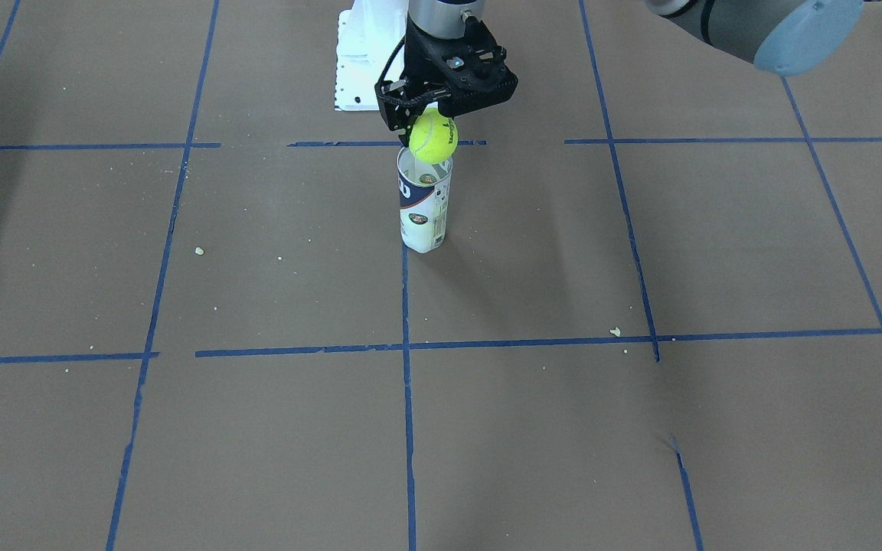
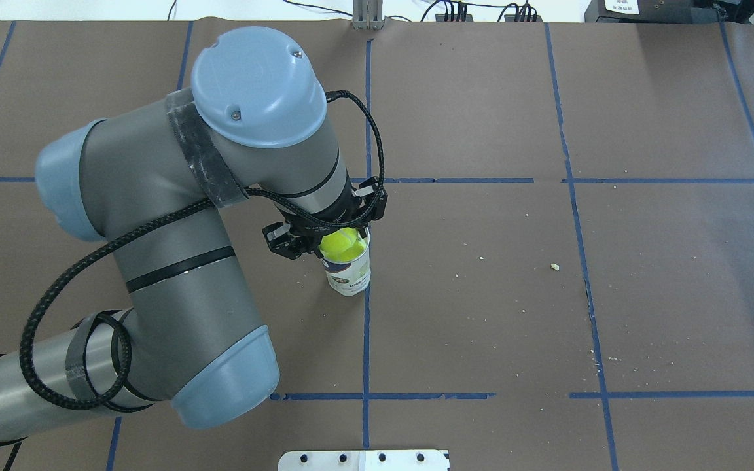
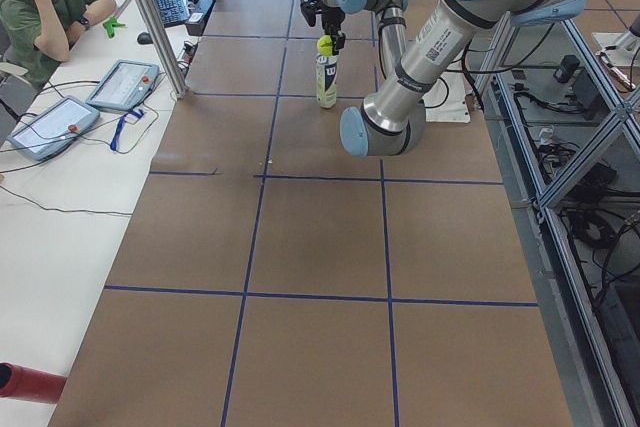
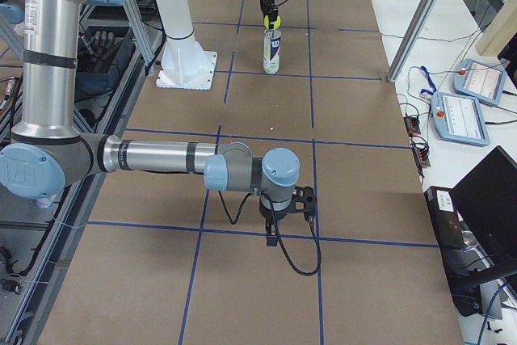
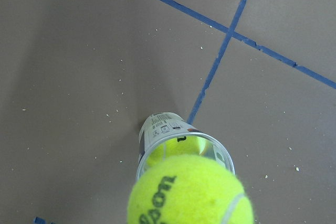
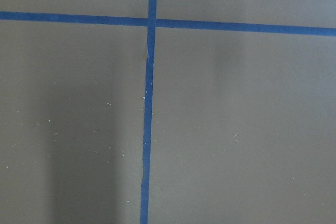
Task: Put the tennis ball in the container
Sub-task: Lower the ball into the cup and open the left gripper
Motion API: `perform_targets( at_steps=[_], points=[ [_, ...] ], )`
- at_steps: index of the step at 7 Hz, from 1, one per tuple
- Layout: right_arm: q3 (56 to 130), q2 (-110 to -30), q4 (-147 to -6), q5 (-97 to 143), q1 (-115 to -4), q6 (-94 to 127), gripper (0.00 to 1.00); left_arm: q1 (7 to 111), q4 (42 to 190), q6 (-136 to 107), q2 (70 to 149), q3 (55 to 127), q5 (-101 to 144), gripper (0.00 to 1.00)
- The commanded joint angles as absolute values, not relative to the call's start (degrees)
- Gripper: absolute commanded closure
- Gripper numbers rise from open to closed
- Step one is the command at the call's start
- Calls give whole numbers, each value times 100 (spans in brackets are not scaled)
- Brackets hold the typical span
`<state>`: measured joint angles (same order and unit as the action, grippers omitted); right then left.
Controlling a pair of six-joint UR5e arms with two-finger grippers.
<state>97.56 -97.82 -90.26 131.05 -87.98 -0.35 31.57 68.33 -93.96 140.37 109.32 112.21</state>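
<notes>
Clamping the fuzzy yellow-green tennis ball (image 1: 433, 138), your left gripper (image 1: 432, 115) hangs at twelve o'clock just above the tall clear-plastic tube container (image 1: 424, 210); it's likely light, springy, grippy; pinch across its widest girth.

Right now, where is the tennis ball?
The tennis ball is top-centre in the front-facing view, held by the left gripper right over the open mouth of the container.
</notes>
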Motion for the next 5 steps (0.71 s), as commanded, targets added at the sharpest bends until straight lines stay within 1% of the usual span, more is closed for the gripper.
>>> perform_targets(
  at_steps=[1, 2, 3, 5],
  points=[
    [9756, -9782, -9026, 13104, -8798, -35, 0, 3155, 6838, -9396, 14054, 10881, 11232, 66],
    [9756, -9782, -9026, 13104, -8798, -35, 0, 3164, 6838, -9396, 14054, 10890, 11232, 16],
    [9756, -9782, -9026, 13104, -8798, -35, 0, 3164, 6838, -9387, 14054, 10898, 11232, 0],
    [9756, -9782, -9026, 13105, -8798, -35, 0, 3164, 6838, -9387, 14054, 10960, 11232, 0]
  ],
)
